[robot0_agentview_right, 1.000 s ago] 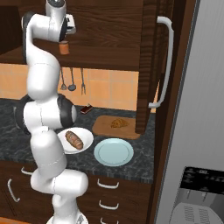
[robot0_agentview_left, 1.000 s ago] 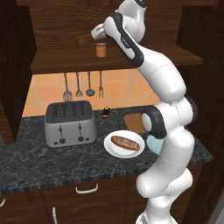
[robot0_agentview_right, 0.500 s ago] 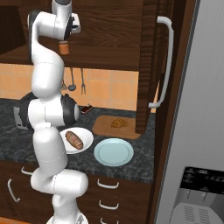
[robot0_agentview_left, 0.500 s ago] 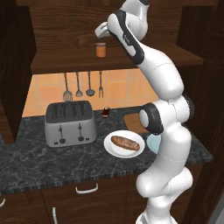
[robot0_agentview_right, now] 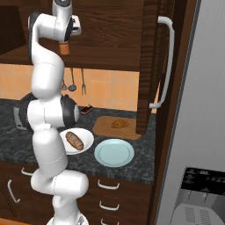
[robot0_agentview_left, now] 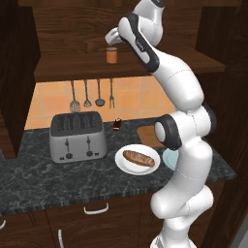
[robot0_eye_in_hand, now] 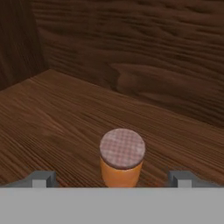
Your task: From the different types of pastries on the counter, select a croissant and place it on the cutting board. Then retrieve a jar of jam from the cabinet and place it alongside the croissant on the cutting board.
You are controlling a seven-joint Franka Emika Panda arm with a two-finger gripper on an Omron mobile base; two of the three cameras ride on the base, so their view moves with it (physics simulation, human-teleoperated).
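Note:
The jar of jam (robot0_agentview_left: 112, 55) (robot0_agentview_right: 64, 48), orange with a pale lid, stands upright on the cabinet's shelf board (robot0_agentview_left: 68, 69). My gripper (robot0_agentview_left: 110, 42) hovers just above it, open. In the hand view the jar (robot0_eye_in_hand: 121, 159) sits between the two spread fingertips (robot0_eye_in_hand: 43, 178), untouched. On the counter (robot0_agentview_right: 145, 169), the small golden croissant (robot0_agentview_right: 117, 124) lies on the wooden cutting board (robot0_agentview_right: 105, 128). In the left base view my arm covers most of the board (robot0_agentview_left: 145, 131).
The long brown loaf (robot0_agentview_left: 139, 158) rests on a white plate (robot0_agentview_left: 127, 167); a light-blue plate (robot0_agentview_right: 114, 152) lies beside it. A toaster (robot0_agentview_left: 77, 136), a tiny dark slice of cake and hanging utensils (robot0_agentview_left: 87, 94) line the back. The open cabinet door (robot0_agentview_right: 149, 66) stands at right.
The hand has shifted only slightly over the jar. The jar and the things on the counter have stayed put.

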